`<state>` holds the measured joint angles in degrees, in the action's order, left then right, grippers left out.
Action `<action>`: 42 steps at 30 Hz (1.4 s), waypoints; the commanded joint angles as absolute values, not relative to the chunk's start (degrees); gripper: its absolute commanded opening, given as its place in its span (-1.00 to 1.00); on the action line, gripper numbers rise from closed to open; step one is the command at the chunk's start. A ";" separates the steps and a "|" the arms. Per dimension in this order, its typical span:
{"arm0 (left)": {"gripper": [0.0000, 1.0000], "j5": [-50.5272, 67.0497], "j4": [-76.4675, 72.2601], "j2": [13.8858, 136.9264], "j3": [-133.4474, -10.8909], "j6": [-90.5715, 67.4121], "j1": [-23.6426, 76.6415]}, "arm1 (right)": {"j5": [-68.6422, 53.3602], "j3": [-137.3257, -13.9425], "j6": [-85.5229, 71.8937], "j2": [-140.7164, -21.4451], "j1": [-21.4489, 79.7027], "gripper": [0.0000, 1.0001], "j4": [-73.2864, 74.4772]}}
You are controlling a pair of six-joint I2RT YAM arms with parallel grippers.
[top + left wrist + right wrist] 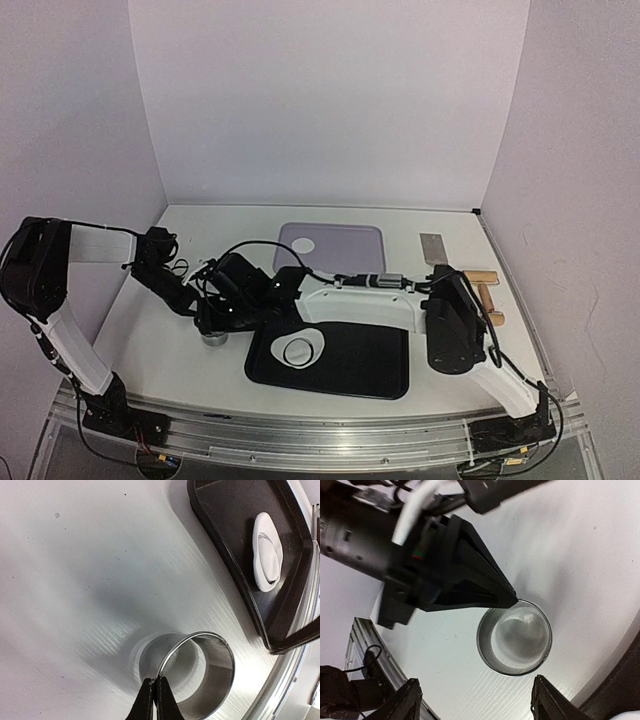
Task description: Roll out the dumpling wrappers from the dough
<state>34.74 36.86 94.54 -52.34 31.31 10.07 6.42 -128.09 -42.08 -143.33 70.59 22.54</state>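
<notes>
Find the left gripper (154,692) pinching the near wall of the ring (200,675), fingers pressed together with the thin steel rim between them. Place the ring upright on the table (150,340), just off the black tray (375,375) at its 9 o'clock in the top view. Find the right gripper (477,705) spread wide, hanging above the same ring and touching nothing.

Look for one wrapper (303,243) at 12 o'clock, lying flat on the purple tray (350,250), near its left end. Look for the dough (267,550) on the black tray, a white slab with a round cut marked in it. Cannot tell whether a cut disc sits inside the ring: only a pale blur there in the right wrist view.

Judge the wrapper as light, thin, soft and probably tacky, so likely to fold, stretch or tear if pinched hard. Better to take it by the very edge with a gentle close, or slide under it, never to squeeze the middle. Expect the slab to dent under any finger.

Treat the ring as stiff, smooth and rather slippery. Grip across its wall, as now, and lift straight up to keep any disc from dragging.
</notes>
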 commanded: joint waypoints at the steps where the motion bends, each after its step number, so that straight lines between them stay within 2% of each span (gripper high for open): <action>1: -0.94 37.01 36.12 91.56 -52.83 32.71 10.15 | 7.00 -123.89 -40.09 -134.95 70.03 0.44 20.04; 9: -0.93 37.33 33.35 90.13 -52.20 33.37 10.19 | 9.52 -117.26 -39.95 -129.71 68.93 0.45 20.11; 18: -0.85 33.78 25.73 89.72 -48.49 36.24 10.26 | 17.85 -99.04 -40.08 -113.18 65.70 0.45 20.63; 20: -0.71 33.84 26.13 89.73 -48.53 36.61 10.28 | 19.79 -95.54 -40.60 -108.99 64.96 0.46 21.51; 22: -0.46 34.17 27.10 89.65 -49.17 36.13 10.28 | 21.97 -92.28 -41.47 -105.82 64.28 0.46 23.92; 25: -0.22 34.19 29.48 89.56 -51.09 35.31 10.15 | 25.31 -90.58 -45.43 -102.67 62.53 0.46 34.32; 30: 0.09 36.34 35.02 89.02 -55.24 35.54 10.21 | 27.52 -83.68 -56.16 -99.42 58.97 0.45 55.71; 35: 0.40 39.57 37.69 87.52 -57.54 35.90 10.23 | 26.22 -71.85 -62.14 -95.58 56.17 0.43 59.76; 42: 0.44 36.94 36.24 90.50 -54.66 36.81 10.27 | 24.95 -67.54 -58.96 -96.24 52.69 0.44 58.45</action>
<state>37.48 36.07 89.44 -55.42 34.85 10.09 25.15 -67.58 -58.82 -98.00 53.92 57.65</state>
